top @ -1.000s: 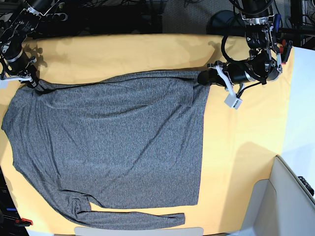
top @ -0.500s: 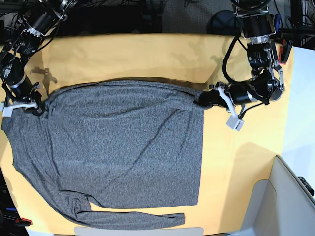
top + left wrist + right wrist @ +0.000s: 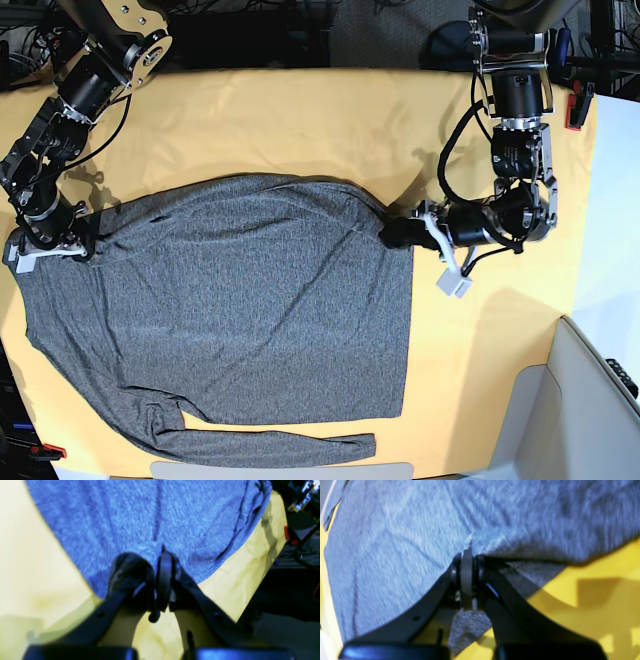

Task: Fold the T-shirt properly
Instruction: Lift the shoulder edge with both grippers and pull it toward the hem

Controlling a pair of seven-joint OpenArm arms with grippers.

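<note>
The T-shirt [image 3: 220,310] — a long-sleeved, heathered charcoal knit — lies spread over most of the table [image 3: 300,120], which is draped in a yellow-orange tablecloth [image 3: 490,330]. Its far edge is drawn up into a shallow arch between the two grippers, while the near edge and one sleeve [image 3: 270,442] rest flat by the table's front rim.

The left gripper [image 3: 392,234] has its fingers [image 3: 163,577] pressed together on the shirt's far corner at the base view's right; the right gripper [image 3: 75,243] has its fingers [image 3: 467,580] likewise clamped on the shirt's opposite far corner, with a tongue of fabric hanging below them in the wrist view.

The cloth looks thin, light and limp; it will likely sag and wrinkle between the holds, so both corners probably need to travel together with mild tension across the edge. Corners and hems seem the best places to grip.

Little obstructs the fold. A white bracket is fixed to the left gripper just beside the shirt's side edge, and a pale bin [image 3: 600,400] sits off the table's near corner — well apart from the shirt.
</note>
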